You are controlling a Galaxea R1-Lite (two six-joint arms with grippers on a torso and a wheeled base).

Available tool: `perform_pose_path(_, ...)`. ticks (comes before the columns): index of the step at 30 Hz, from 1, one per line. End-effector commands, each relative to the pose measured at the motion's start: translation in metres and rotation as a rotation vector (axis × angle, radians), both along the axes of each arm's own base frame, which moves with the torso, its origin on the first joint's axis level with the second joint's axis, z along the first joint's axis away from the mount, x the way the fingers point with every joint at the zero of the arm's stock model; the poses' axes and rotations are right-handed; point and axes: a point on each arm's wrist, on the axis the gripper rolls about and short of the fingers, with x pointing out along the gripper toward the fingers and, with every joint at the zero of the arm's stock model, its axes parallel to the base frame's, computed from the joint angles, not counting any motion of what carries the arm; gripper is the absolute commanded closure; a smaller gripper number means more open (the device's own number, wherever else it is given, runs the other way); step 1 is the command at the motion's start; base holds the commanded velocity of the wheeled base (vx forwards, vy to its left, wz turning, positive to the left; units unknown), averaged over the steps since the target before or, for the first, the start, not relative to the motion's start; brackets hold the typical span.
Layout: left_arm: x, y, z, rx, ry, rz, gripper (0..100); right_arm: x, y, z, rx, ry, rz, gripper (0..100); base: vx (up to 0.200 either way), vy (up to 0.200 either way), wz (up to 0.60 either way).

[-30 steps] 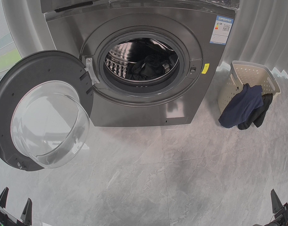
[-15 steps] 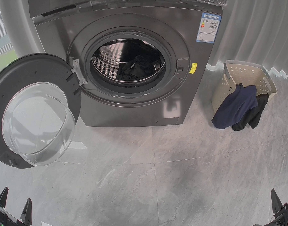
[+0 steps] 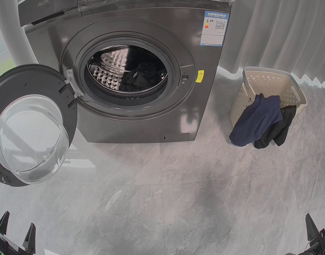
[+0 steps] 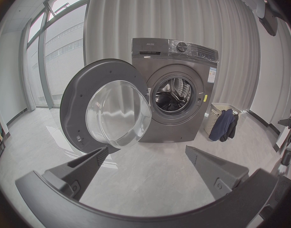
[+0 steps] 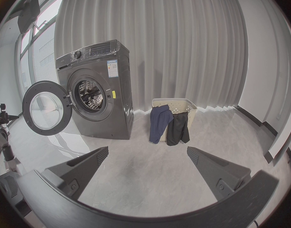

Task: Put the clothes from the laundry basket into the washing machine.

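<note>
A grey washing machine point(image 3: 134, 22) stands ahead with its round door point(image 3: 28, 124) swung open to the left. Dark clothes point(image 3: 139, 78) lie inside the drum. To its right a beige laundry basket point(image 3: 268, 80) sits on the floor, with a navy garment point(image 3: 256, 119) and a black garment point(image 3: 279, 128) draped over its front rim. My left gripper point(image 3: 15, 229) is open at the lower left, far from both. My right gripper point(image 3: 321, 218) is open at the lower right. Both are empty in the wrist views, left gripper point(image 4: 145, 152), right gripper point(image 5: 147, 152).
Grey marble floor tiles point(image 3: 176, 195) stretch between me and the machine. White pleated curtains point(image 3: 282, 25) hang behind the basket. The open door juts out over the floor on the left. Tall windows point(image 4: 56, 57) stand left of the machine.
The whole head view has shifted left, so I have moved sideways to the right. The clothes, the basket and the machine stay put, and both grippers keep their places in the picture.
</note>
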Motion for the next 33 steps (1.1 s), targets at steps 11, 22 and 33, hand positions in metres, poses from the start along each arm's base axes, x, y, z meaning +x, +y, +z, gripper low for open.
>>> perform_pose_path(11,0.0006,0.0000,-0.0050,0.001,0.008,0.000,0,0.0009,0.0000,-0.0046,0.000,0.012,0.001,0,0.000,-0.200,0.00)
perform_pose_path(22,0.0006,0.0000,-0.0052,-0.003,0.009,0.000,0,0.0009,0.0000,-0.0046,0.000,0.012,0.001,0,0.000,-0.127,0.00)
perform_pose_path(33,0.0006,0.0000,-0.0052,-0.009,0.009,0.002,0,0.0009,0.0000,-0.0046,0.000,0.012,0.001,0,0.000,-0.109,0.00)
